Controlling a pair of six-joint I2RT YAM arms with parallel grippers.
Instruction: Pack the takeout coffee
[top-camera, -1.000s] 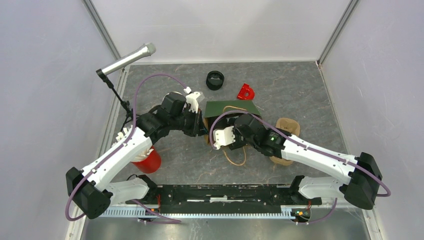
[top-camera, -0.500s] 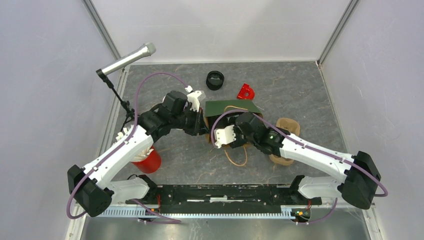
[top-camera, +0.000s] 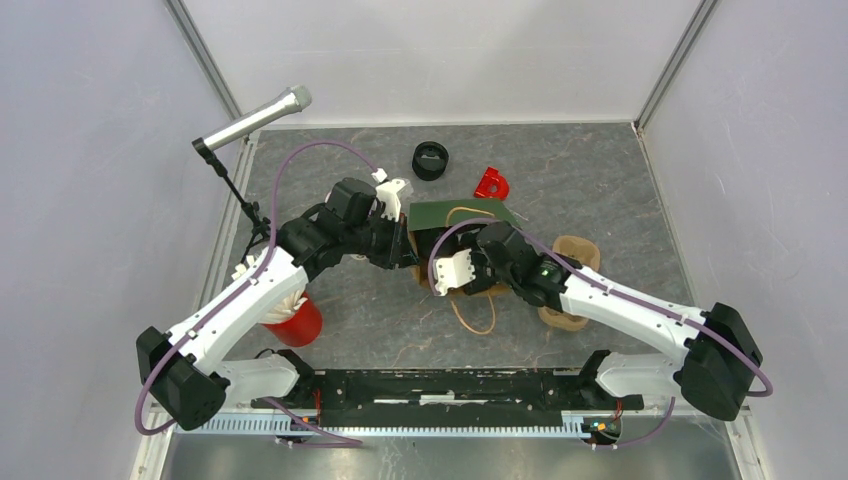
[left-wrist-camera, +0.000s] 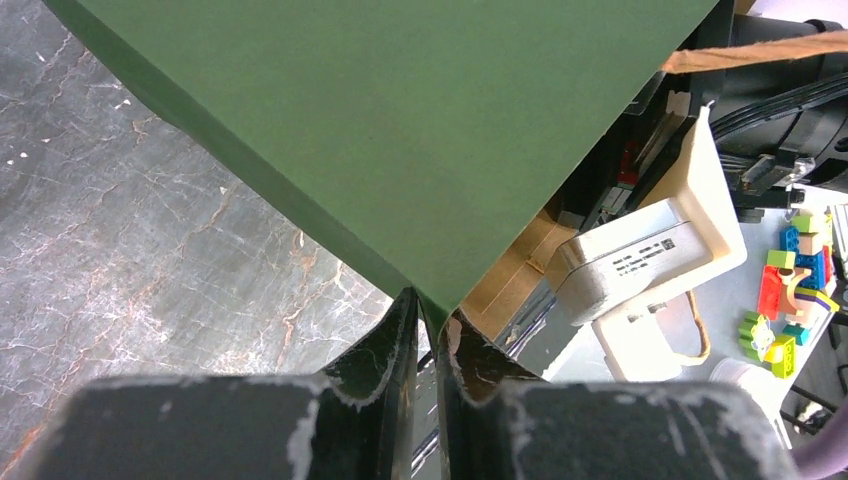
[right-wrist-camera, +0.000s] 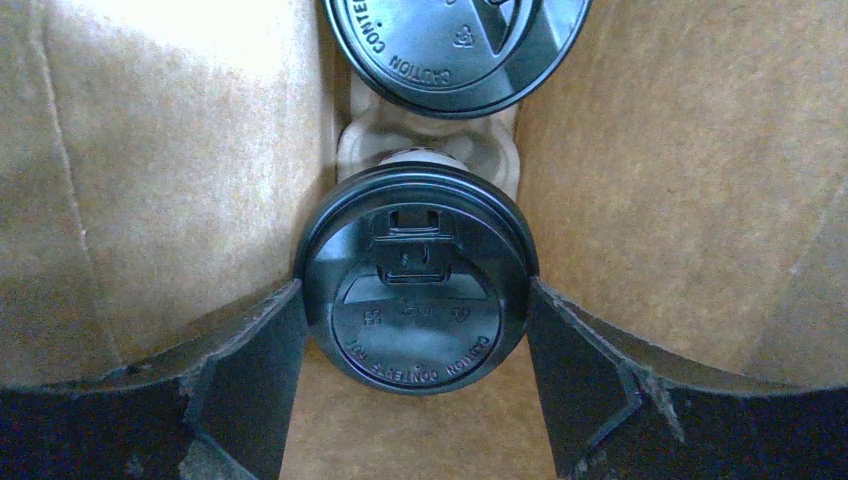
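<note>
Currently the left gripper (left-wrist-camera: 430, 312) is pinched shut on the rim of the green paper bag (left-wrist-camera: 400, 120), apparently to keep its mouth spread for the other arm. The right gripper (right-wrist-camera: 415, 305) reaches inside, jaws set wide and clamped on the black lid of the near cup (right-wrist-camera: 415, 335), seemingly to seat it in the pulp carrier (right-wrist-camera: 362, 130). The far cup (right-wrist-camera: 455, 40) stands just behind it, so both coffees are inside the bag.
</note>
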